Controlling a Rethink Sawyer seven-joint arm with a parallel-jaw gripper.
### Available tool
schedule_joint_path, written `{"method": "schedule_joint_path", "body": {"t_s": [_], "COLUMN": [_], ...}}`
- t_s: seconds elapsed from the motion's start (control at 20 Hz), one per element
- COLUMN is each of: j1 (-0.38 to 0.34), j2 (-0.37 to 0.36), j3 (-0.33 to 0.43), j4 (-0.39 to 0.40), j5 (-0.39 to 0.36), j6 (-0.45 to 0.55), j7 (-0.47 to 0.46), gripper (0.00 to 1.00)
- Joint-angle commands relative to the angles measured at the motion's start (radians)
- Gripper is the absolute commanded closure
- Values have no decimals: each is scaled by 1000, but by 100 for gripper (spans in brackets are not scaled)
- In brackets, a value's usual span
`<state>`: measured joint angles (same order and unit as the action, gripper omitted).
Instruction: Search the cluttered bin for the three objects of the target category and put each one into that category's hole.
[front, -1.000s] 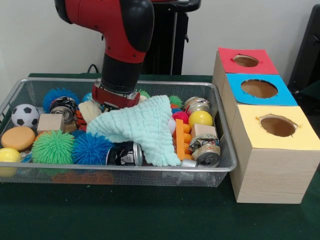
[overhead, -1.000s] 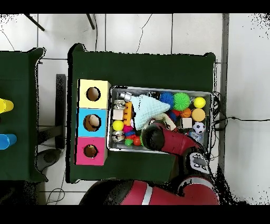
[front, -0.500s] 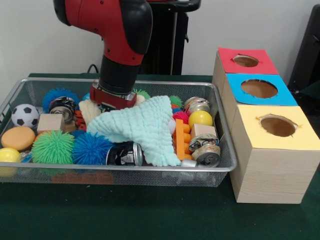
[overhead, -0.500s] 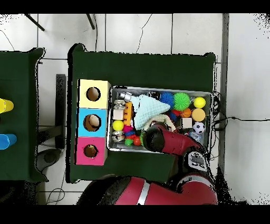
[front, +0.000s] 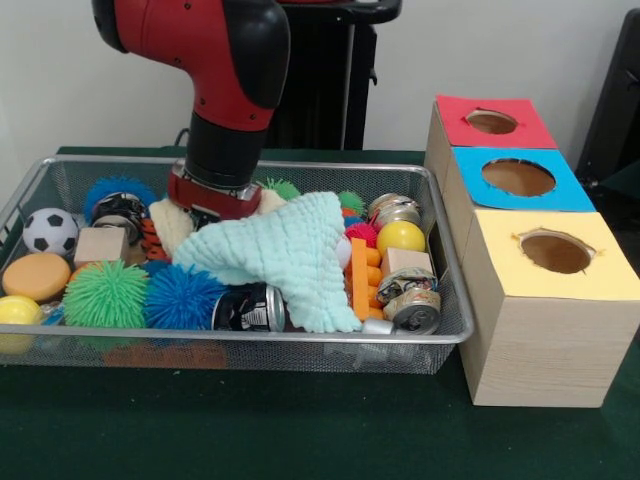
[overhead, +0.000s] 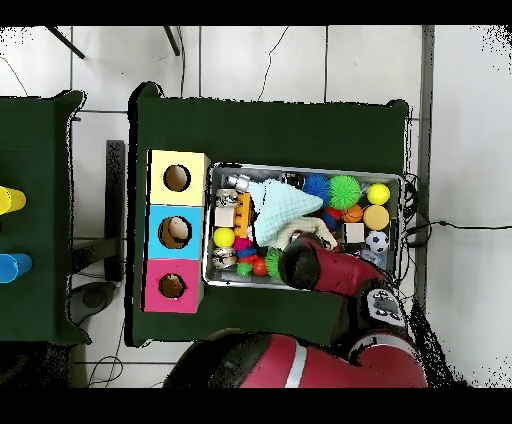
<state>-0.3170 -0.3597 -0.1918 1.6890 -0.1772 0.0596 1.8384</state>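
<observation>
The wire mesh bin (front: 445, 330) (overhead: 304, 168) is full of clutter. A mint cloth (front: 290, 250) (overhead: 283, 202) lies over the middle of it. Cans lie at the front (front: 250, 308), at the right (front: 410, 300) and at the back left (front: 124, 210). My gripper (front: 212, 200) reaches down into the back of the bin just left of the cloth, at a cream cloth. Its tip is hidden behind the clutter. In the overhead view the arm (overhead: 305, 263) covers that spot. Three boxes stand beside the bin, with a red hole (front: 491, 122), a blue hole (front: 518, 177) and a yellow hole (front: 555, 252).
Green (front: 105, 293) and blue (front: 182, 296) spiky balls, a soccer ball (front: 49, 231), wooden blocks (front: 101, 244) (front: 407, 261), a yellow ball (front: 401, 236), an orange disc (front: 36, 276) and an orange brick (front: 360, 280) fill the bin. The boxes (overhead: 176, 232) stand tight against one side of it.
The arm has shifted a little to the left in the front view, away from the cloth, uncovering more of the cream cloth. The mint cloth has not moved, but the cream cloth and the can at the back left have shifted a little left.
</observation>
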Motion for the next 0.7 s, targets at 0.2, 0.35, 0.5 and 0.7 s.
{"method": "schedule_joint_path", "body": {"t_s": [0.2,0.35,0.5,0.7], "j1": [-30,-31,-39,-42], "j2": [126,124,122,106], "j3": [224,226,236,238], "j4": [-4,-7,-3,8], "j5": [-86,-95,-94,-103], "j6": [93,88,95,103], "j7": [-15,-13,-6,-6], "gripper": [100,100,100,100]}}
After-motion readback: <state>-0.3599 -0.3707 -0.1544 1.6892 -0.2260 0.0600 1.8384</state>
